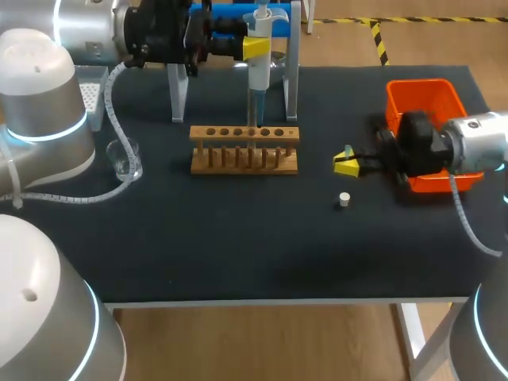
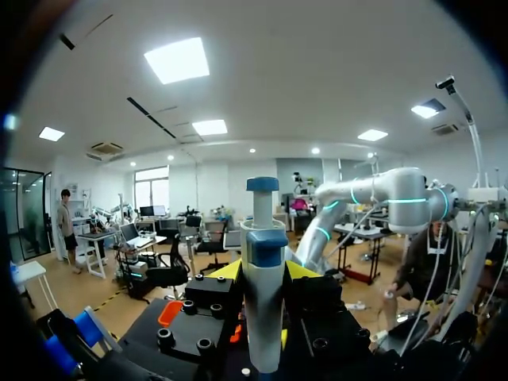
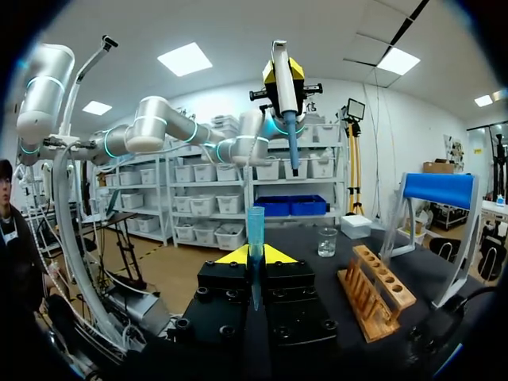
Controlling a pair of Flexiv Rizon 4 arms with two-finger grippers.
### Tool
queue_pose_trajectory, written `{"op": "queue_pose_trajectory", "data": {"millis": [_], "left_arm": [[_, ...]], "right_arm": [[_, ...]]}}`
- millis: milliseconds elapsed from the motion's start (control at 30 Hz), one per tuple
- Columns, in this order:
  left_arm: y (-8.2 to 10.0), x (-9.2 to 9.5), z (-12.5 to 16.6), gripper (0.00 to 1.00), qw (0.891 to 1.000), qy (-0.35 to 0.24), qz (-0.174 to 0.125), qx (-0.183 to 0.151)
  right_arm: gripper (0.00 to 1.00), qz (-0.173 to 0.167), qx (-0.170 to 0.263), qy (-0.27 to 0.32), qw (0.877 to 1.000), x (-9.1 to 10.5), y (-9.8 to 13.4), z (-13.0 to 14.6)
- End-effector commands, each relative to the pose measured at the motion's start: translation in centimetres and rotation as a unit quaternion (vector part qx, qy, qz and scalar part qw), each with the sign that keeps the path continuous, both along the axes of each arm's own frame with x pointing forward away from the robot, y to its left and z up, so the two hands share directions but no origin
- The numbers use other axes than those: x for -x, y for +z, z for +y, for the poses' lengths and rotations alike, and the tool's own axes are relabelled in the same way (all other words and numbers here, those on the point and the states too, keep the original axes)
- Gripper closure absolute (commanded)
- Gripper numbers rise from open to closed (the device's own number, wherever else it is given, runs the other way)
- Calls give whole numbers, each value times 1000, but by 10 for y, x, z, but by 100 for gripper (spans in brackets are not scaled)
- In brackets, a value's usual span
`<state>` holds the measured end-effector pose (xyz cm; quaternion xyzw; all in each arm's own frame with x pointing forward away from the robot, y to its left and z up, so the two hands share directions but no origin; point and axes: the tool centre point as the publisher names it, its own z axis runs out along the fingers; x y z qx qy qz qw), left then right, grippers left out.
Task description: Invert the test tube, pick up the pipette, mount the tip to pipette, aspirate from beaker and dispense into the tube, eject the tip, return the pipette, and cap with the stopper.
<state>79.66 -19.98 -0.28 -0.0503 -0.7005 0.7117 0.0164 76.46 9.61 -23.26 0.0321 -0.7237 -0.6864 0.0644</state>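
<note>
Nearest to me, a small white stopper (image 1: 344, 199) stands on the black table (image 1: 238, 262), alone and just on my side of the right gripper (image 1: 344, 163). That gripper is held well above the table with its yellow tips pointing toward the rack. In its wrist view the jaws pinch the test tube (image 3: 254, 226) from both sides. The tube is a slim, clear, bluish cylinder held upright, its open rim above the fingers. Any marks on it are too small for me to read.

Further out sits the wooden rack (image 1: 244, 148), with a row of dark holes along its top bar. The clear glass beaker (image 1: 125, 156) stands well apart from it, on my left arm's side. Behind the right arm's wrist there is an orange bin (image 1: 429, 99).

Beyond the rack, the left gripper (image 1: 257, 48) is clamped on the pipette (image 1: 259, 75) and holds it vertical. The pipette has a pale grey body, a blue collar and a blue plunger knob on top, and a bare bluish nozzle below. Its lower end hangs high in the air, to the side of the rack. Behind the pipette stands a blue-topped stand (image 1: 292, 48), and a white tray (image 1: 94, 91) sits at the far left corner.
</note>
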Motion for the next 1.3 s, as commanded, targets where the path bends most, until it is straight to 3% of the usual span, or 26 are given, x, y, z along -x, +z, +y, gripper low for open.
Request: {"op": "queue_pose_trajectory", "data": {"millis": [33,633,1300], "left_arm": [[0,0,0,100,1000,1,-1,1],[0,0,0,100,1000,1,-1,1],[0,0,0,100,1000,1,-1,1]], "right_arm": [[100,-1,2,4,1000,-7,-1,22],[100,-7,1,10,1000,-24,-11,84],[100,-13,-11,18,1000,-30,-5,116]]}}
